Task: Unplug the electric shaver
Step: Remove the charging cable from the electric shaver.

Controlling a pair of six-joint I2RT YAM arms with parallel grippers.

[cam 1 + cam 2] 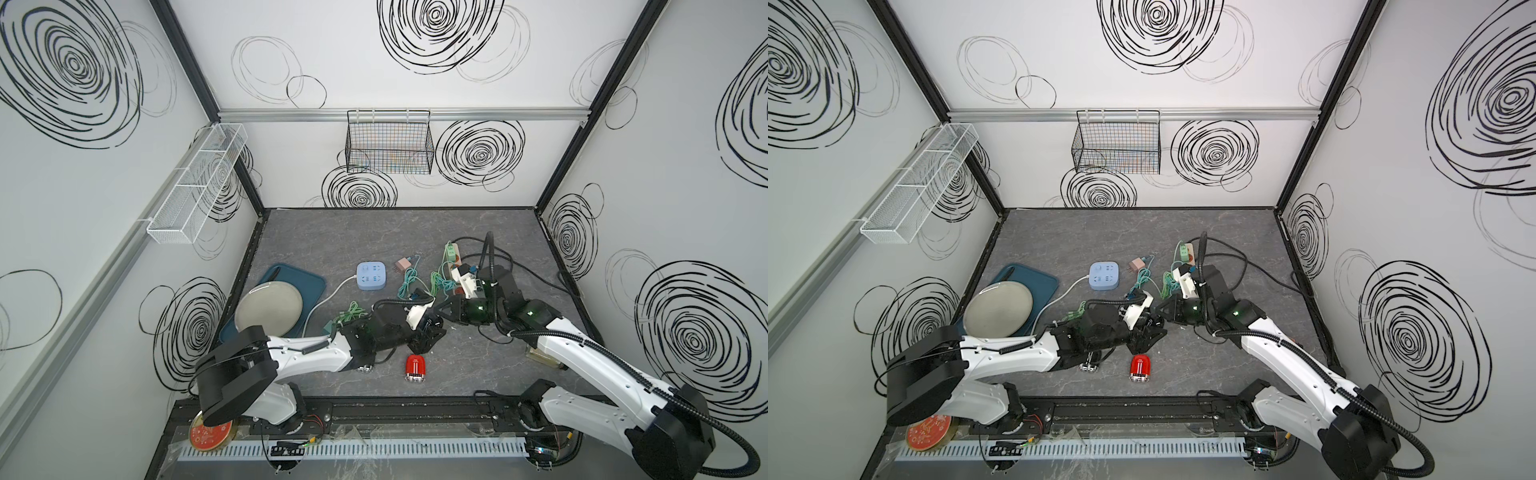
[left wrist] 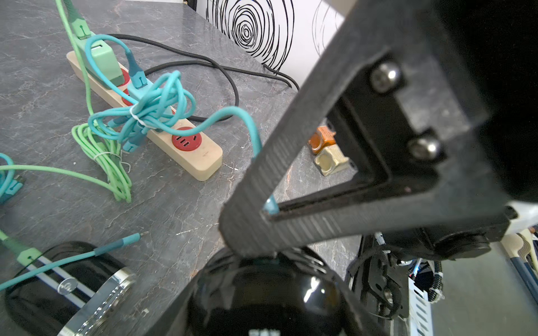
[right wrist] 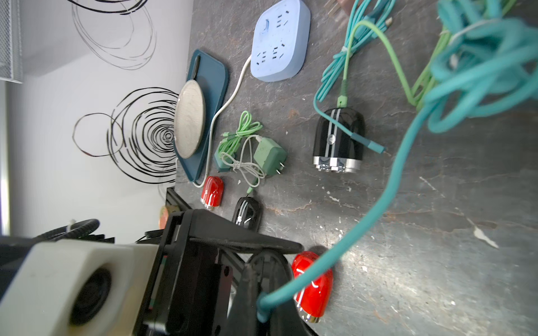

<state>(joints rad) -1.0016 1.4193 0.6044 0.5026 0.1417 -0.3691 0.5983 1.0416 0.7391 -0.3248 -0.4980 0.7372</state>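
A glossy black electric shaver (image 2: 262, 302) sits between the jaws of my left gripper (image 2: 270, 270), which is shut on its body. A teal cable (image 2: 233, 113) runs from a tied bundle down to the shaver's top end. My right gripper (image 3: 263, 305) is shut on that cable's plug, right at the shaver. The joint of plug and shaver is mostly hidden by the fingers (image 2: 256, 203). In both top views the two grippers meet tip to tip mid-table, left gripper (image 1: 430, 328) and right gripper (image 1: 438, 311).
A beige power strip (image 2: 201, 163) with a green charger lies behind. A second black shaver (image 3: 339, 139) has a green cable plugged in. Red shavers (image 3: 313, 285) (image 3: 212, 193) lie nearby, also a blue power strip (image 1: 372, 275) and a plate (image 1: 268, 307) on a tray (image 1: 309, 278).
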